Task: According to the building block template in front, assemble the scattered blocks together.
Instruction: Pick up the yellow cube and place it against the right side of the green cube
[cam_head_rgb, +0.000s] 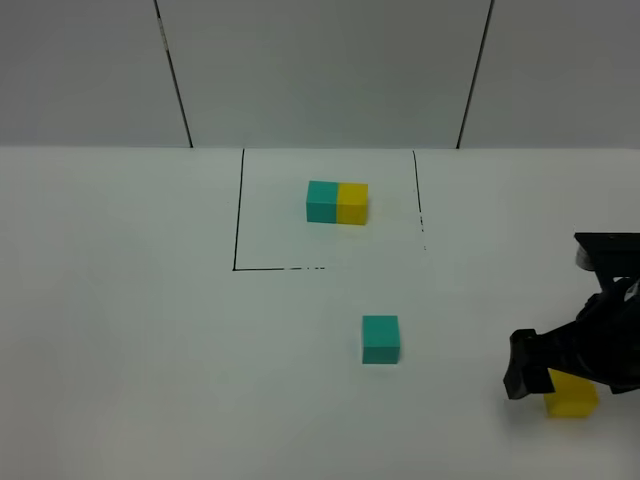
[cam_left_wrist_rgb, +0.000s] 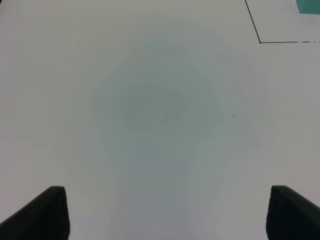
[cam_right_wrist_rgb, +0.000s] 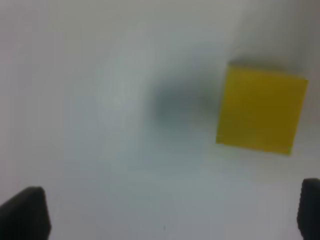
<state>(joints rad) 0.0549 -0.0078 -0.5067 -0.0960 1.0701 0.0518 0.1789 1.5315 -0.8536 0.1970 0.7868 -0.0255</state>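
While right pincer (cam_right_wrist_rgb: 167, 215) stands spread | template (cam_head_rgb: 337, 202): long axis left-right, teal end left

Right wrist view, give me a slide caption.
Open right gripper over the white table, yellow cube nearby, not yet gripped.
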